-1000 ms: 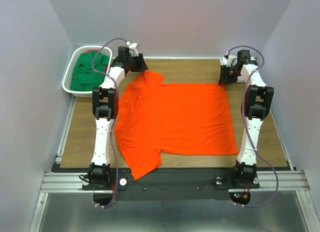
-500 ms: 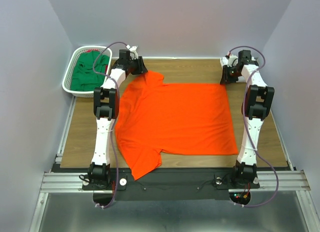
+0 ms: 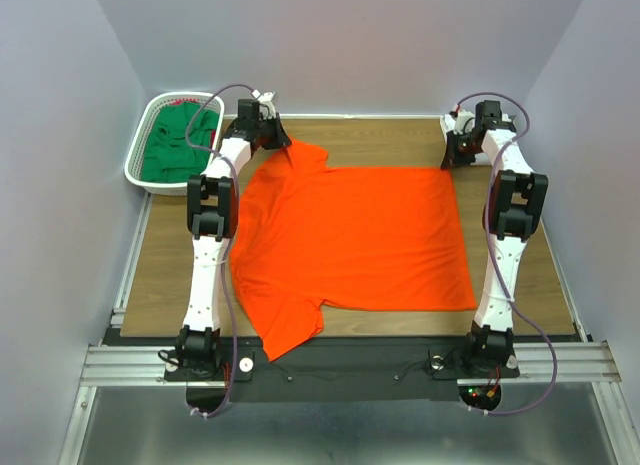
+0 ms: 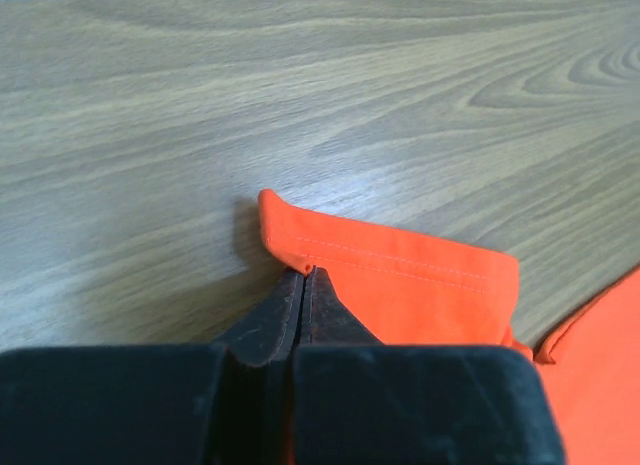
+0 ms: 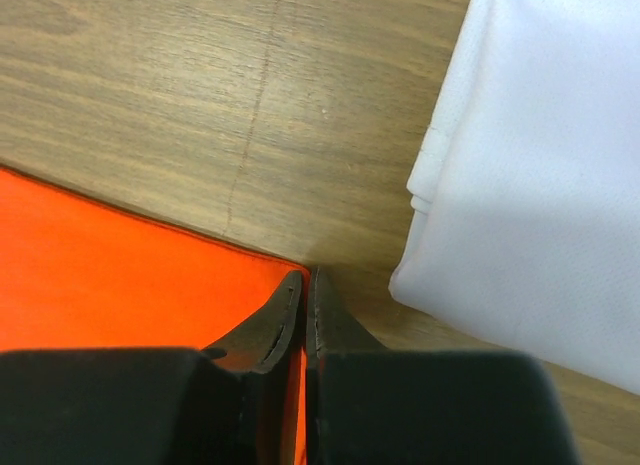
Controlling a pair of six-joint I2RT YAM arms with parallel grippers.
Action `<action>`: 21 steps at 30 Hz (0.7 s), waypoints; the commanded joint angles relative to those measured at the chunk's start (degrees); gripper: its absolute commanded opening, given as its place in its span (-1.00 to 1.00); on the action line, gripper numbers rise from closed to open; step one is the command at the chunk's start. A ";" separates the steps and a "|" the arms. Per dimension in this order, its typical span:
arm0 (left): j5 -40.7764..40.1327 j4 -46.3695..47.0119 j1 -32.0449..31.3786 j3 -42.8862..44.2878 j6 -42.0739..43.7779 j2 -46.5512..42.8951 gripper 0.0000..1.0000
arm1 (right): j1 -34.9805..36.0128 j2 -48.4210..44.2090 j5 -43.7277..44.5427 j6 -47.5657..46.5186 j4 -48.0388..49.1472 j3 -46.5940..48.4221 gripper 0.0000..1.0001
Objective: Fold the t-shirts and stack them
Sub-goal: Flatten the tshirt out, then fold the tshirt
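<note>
A: Where is the orange shirt [image 3: 350, 240] lying?
B: It is lying flat across the middle of the table [image 3: 170, 265], with its sleeves pointing to 11 and 7 o'clock.
A: What are the grippers doing?
B: The left gripper [image 4: 303, 275] is pinching the far sleeve's hem at 11 o'clock. The right gripper [image 5: 305, 280] is pinching the shirt's far corner at 1 o'clock.
A: And the others?
B: The white shirt [image 5: 530, 185] is lying just beside that corner. The green shirt [image 3: 175, 145] is sitting in the basket [image 3: 140, 175] at 10 o'clock.
</note>
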 commanded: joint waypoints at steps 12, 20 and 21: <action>5.34 4.26 1.55 -8.75 14.99 -20.75 -1.00 | -0.52 -6.19 -1.52 -3.35 0.81 2.36 -0.99; 6.31 -0.14 1.55 -10.78 20.45 -23.66 -1.00 | -1.13 -8.74 -2.58 -5.03 0.89 0.77 -0.99; 6.48 -0.23 1.55 -10.95 20.80 -23.83 -1.00 | -1.22 -9.27 -2.75 -5.20 0.89 0.77 -0.99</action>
